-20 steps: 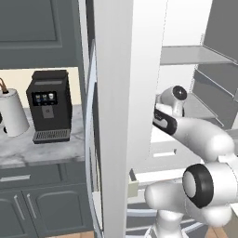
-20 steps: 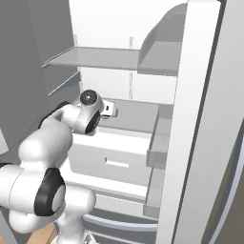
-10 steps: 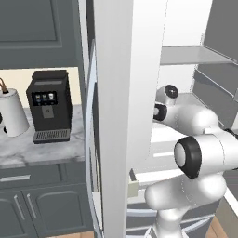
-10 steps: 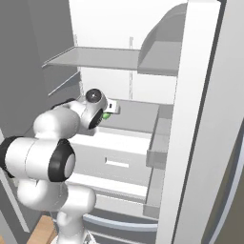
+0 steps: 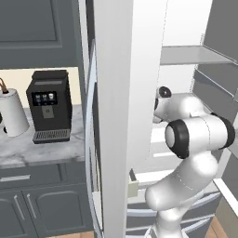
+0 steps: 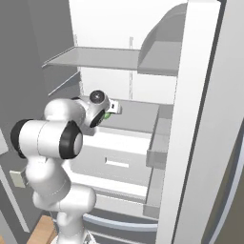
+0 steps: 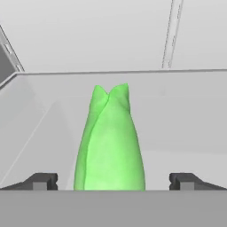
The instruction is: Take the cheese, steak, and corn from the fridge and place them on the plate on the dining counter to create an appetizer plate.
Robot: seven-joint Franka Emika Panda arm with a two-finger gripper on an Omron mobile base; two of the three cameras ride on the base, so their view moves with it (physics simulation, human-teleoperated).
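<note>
Two dark fingertips (image 7: pixel 44 181) sit at the lower left and lower right of the hand view, spread wide, nothing pinched. Gripper (image 7: pixel 113 181) is centred on the bright green oblong corn (image 7: pixel 110 142), which fills the lower middle of that frame, pointed husk end away from the hand, lying on a white fridge shelf (image 7: pixel 177 115). Pads look apart from the husk on both sides, not touching yet.

Change from a second ago: the arm has folded inward and pushed the hand deeper into the tall white double-door fridge (image 6: pixel 200 95); the elbow now sits at about mid-height in both base views. In the right base view a sliver of green shows just beside the wrist, left of centre.

Reading: approach to the corn seems nearly done, a close on it looks like the next step. Cheese, steak and plate unseen here, so the task looks early.

Black coffee machine (image 5: pixel 49 111) stands on the marble worktop, left of the left base view.
</note>
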